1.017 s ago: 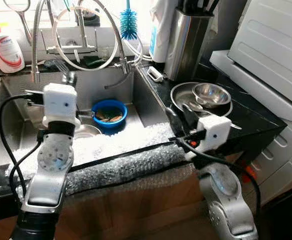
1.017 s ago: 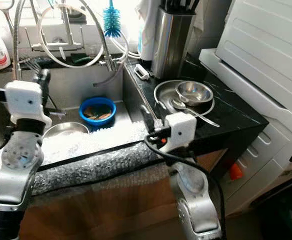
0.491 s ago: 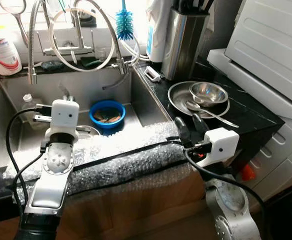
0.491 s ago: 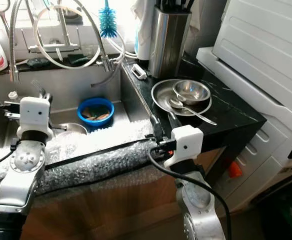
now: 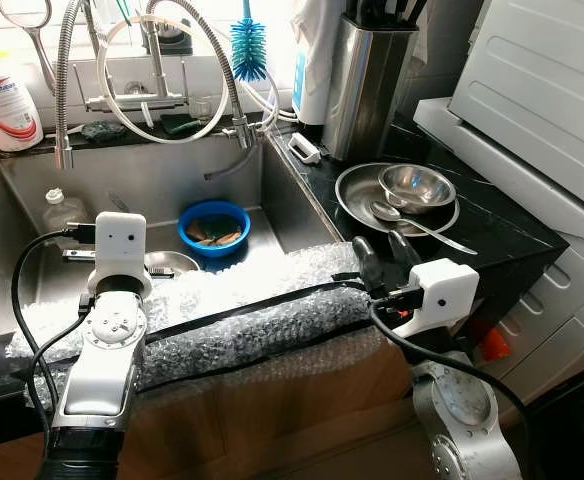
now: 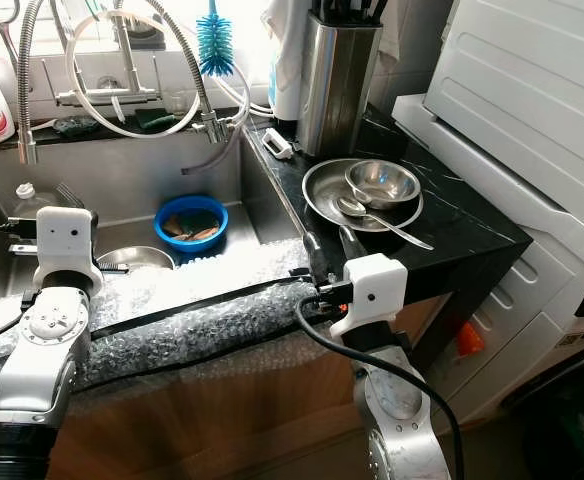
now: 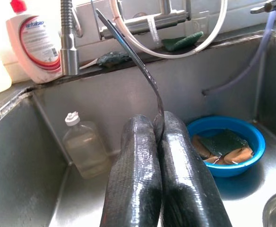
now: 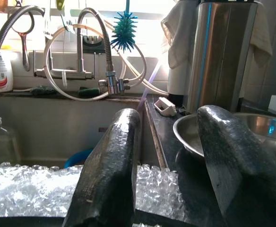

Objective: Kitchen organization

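My left gripper [image 7: 157, 137] is shut on the handle of a thin metal fork [image 7: 145, 71] that curves up from between the fingers. It hovers over the left part of the sink [image 5: 32, 285], its white wrist box [image 5: 119, 240] above a steel bowl [image 5: 172, 263]. Behind it sits a blue bowl [image 5: 218, 225] holding sponges. My right gripper [image 5: 382, 250] stands open at the sink's front right corner, just short of a steel plate [image 5: 357, 190] on the black counter. The plate carries a small steel bowl [image 5: 417, 185] and a spoon [image 5: 422, 225].
Bubble wrap [image 5: 242, 320] covers the sink's front edge. A clear bottle [image 5: 62, 210] stands in the sink's left corner. Behind are the hose tap [image 5: 202, 60], a soap bottle [image 5: 7, 90], a blue brush [image 5: 249, 45] and a steel utensil holder [image 5: 367, 75]. A white appliance [image 5: 542, 90] flanks the counter.
The camera has shifted. My left gripper has come down into the sink with the fork still held. The right gripper has drawn back a little and stays open.
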{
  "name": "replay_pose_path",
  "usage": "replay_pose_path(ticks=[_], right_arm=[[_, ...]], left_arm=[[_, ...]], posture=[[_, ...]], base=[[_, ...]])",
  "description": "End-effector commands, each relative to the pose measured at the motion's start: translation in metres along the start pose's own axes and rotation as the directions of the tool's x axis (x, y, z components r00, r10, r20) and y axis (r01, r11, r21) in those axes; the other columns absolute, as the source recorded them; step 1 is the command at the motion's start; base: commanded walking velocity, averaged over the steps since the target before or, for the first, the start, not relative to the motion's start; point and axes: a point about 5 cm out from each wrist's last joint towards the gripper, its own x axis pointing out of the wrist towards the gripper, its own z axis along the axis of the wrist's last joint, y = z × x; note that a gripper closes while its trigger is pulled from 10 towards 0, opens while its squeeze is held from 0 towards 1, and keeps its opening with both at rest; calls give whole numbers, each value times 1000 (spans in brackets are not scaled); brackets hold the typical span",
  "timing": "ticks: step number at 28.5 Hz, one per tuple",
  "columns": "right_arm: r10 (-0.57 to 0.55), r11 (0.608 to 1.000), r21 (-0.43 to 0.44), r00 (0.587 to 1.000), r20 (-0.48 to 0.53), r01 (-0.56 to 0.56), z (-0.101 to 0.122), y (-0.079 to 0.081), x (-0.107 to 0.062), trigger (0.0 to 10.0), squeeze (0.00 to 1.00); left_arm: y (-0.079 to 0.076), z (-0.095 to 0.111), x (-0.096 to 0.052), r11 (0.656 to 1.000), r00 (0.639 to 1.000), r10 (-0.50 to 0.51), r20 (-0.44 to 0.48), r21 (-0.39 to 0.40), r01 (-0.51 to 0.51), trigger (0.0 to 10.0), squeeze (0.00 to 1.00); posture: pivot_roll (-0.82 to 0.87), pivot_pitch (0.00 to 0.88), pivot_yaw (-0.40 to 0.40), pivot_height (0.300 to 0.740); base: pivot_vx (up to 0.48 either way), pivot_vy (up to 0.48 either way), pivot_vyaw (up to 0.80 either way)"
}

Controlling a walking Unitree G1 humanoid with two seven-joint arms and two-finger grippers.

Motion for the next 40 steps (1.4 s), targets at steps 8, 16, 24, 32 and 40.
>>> replay_pose_path(ticks=[8,16,24,32,40], right_arm=[[-30,999,-12,999,-30,30,-3,-6,3,10000,0],[-53,998,-25,997,-57,52,-8,-9,5,10000,0],[-62,998,-26,996,-66,60,-10,-10,6,10000,0],[-65,998,-28,995,-74,63,-12,-11,6,10000,0],[-80,996,-44,995,-67,77,-11,-14,6,10000,0]], left_arm=[[-3,-4,1,1000,999,-10,-49,-21,9,10000,1000],[-7,-2,1,999,999,-27,-46,-23,26,10000,1000],[-5,0,2,998,999,-18,-40,-59,16,10000,1000],[-6,2,2,997,999,-22,-33,-76,20,10000,1000],[7,51,2,989,964,44,261,-148,-6,10000,0]], posture=[[-45,34,-73,727],[-46,37,-71,727],[-43,35,-70,727],[-43,28,-71,727],[-48,15,-69,727]], base=[[0,0,0],[0,0,0],[0,0,0],[0,0,0],[0,0,0]])
